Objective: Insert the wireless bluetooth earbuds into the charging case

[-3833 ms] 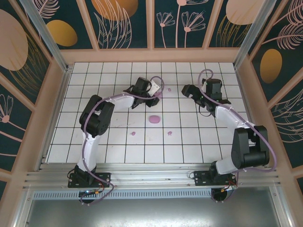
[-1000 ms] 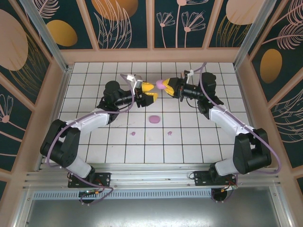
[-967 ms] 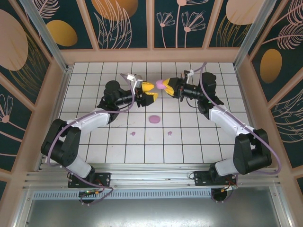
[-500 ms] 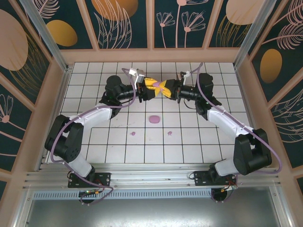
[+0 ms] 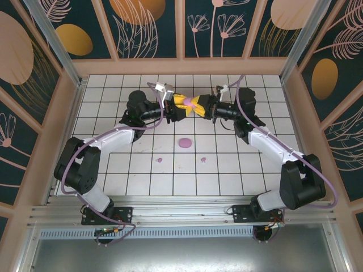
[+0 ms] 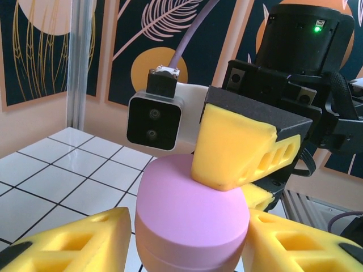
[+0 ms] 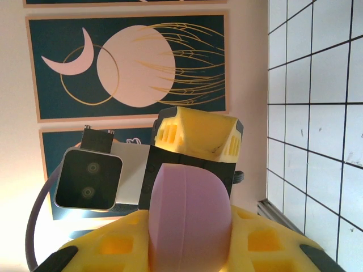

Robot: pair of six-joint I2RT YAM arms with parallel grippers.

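Observation:
A lilac charging case (image 5: 193, 103) hangs above the back of the tiled floor, with both grippers meeting on it. My right gripper (image 5: 199, 105) is shut on it; in the right wrist view the charging case (image 7: 190, 209) stands edge-on between the yellow fingers. My left gripper (image 5: 184, 105) comes from the left, closing on the same charging case (image 6: 193, 218), one yellow finger on each side. Two tiny lilac earbuds (image 5: 160, 160) (image 5: 203, 160) lie on the tiles nearer the arm bases.
A second lilac case (image 5: 184, 143) lies closed on the floor between the earbuds and the grippers. Wooden walls (image 5: 74, 90) with dark patterned panels ring the tiled floor. A metal rail (image 5: 181, 212) runs along the near edge.
The two grippers have come together at the back. The left gripper, open and apart a second ago, is closing on the case that the right gripper holds.

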